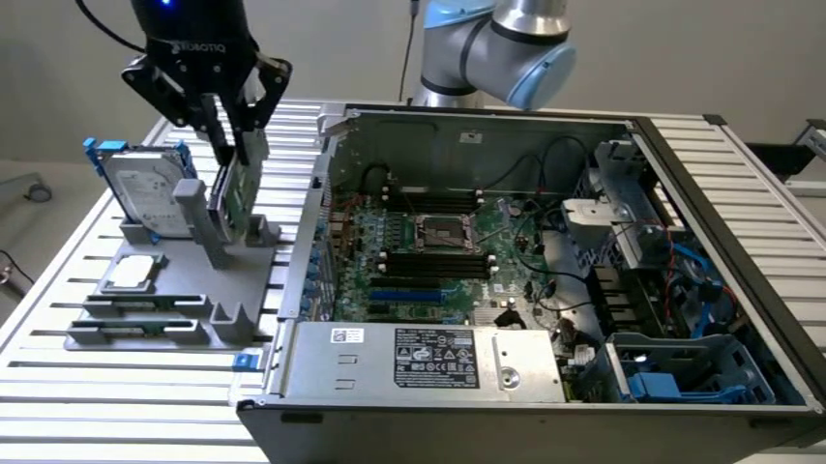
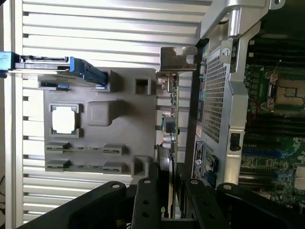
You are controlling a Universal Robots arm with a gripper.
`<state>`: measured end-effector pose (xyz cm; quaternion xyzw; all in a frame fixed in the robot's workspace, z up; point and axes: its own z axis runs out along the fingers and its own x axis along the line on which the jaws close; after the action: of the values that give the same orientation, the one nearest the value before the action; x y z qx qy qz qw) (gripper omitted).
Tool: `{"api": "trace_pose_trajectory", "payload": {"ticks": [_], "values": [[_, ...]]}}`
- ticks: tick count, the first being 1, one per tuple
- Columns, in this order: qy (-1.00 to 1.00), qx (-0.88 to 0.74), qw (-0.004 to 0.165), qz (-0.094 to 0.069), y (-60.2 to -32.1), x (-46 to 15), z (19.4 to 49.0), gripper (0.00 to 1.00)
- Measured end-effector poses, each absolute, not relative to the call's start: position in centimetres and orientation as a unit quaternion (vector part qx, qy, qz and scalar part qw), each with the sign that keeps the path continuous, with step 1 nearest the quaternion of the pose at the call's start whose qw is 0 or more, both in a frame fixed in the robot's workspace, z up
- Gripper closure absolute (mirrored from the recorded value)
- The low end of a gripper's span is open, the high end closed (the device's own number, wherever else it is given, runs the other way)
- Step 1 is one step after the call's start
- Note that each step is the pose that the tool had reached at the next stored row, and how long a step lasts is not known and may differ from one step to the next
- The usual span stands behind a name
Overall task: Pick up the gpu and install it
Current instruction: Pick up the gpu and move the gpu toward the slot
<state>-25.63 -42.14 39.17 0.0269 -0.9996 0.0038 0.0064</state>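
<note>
Now, table (image 1: 722,145): slatted metal; carries the open computer case and, towards the exterior view's left, the grey holder.
Computer case (image 1: 671,193): side panel off, motherboard (image 1: 439,242) exposed; its perforated rear wall faces the holder.
Grey holder (image 1: 168,290): a hard drive (image 1: 135,184) stands upright in it, with the gpu hanging near it.
Gpu (image 1: 236,198): upright, lower edge well above the holder's slot; it has cleared it. Its silver bracket (image 2: 177,57) sits at the end away from my fingers.
My gripper (image 1: 239,130): directly above the card, fingers (image 2: 147,195) pressed against both faces of its upper edge, clamped on it.
Recommendation: in my judgement, the lift wants to go straight up with the card kept vertical and untwisted. That way the bracket passes clear of the case wall.
</note>
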Motion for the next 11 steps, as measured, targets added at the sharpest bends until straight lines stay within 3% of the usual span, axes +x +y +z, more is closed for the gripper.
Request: {"api": "trace_pose_trajectory", "payload": {"ticks": [11], "values": [[-0.999, 0.027, 0.046, 0.003, -42.1, -21.9, 41.3, 0.74]]}}
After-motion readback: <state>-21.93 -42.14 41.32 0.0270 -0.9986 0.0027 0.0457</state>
